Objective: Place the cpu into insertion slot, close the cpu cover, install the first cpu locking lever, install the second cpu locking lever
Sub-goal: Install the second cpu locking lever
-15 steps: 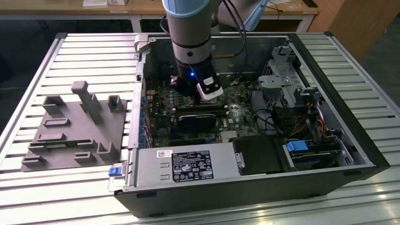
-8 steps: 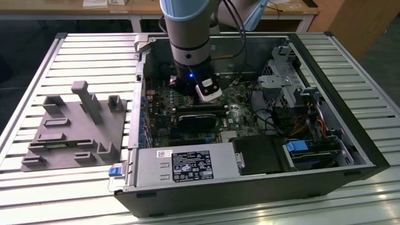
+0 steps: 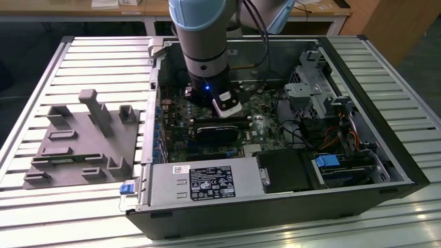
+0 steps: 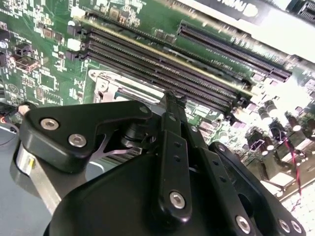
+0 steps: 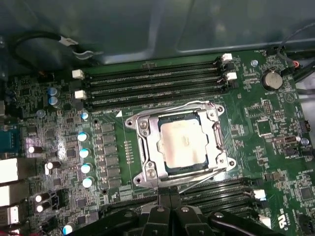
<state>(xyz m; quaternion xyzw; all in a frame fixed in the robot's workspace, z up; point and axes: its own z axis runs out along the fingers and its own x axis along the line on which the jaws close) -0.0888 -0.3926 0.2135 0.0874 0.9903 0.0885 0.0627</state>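
Hovering inside the open computer case (image 3: pixel 386 170), the gripper (image 5: pixel 170 216) sits just beside the insertion slot (image 5: pixel 179 147), fingers pressed together and empty. The cpu (image 5: pixel 183 145) lies seated in that slot, and the cpu cover (image 5: pixel 147 142) appears folded down around it; the locking levers (image 5: pixel 197 181) look unlatched along the slot's edges, so the lever step seems in hand, calling for a precise push near the slot. Labels on the power supply (image 3: pixel 206 182) are not recorded.
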